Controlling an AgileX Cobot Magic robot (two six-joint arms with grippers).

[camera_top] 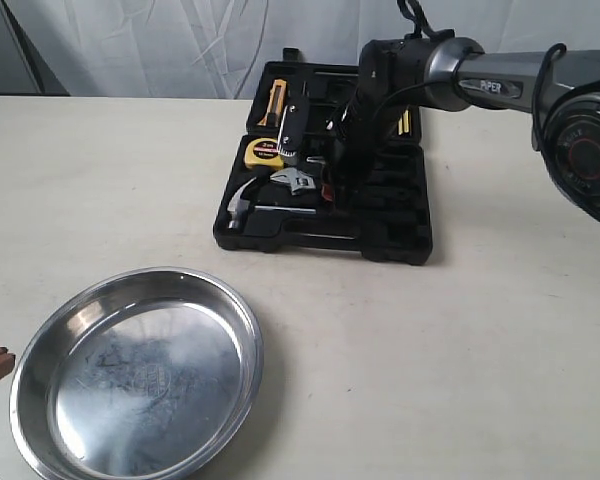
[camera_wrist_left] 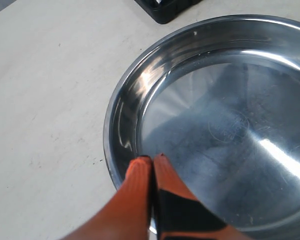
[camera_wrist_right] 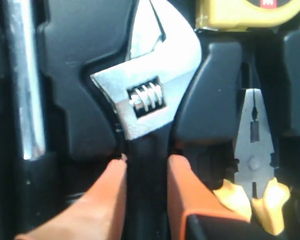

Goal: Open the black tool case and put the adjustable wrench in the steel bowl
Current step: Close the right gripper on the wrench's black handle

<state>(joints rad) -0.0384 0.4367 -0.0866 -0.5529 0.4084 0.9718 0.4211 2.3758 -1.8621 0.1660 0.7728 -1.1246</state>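
We are looking at what seems to be a robotics lab test bench, not a home or a shop. A wrinkled white sheet is hanging as a backdrop behind a plain pale tabletop. A grey robot arm marked PIPER is reaching over it. Only staged props are lying there: an open black tool case and a steel bowl.

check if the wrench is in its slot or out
In: the adjustable wrench lies seated in the black tool case, right gripper pinching its handle.
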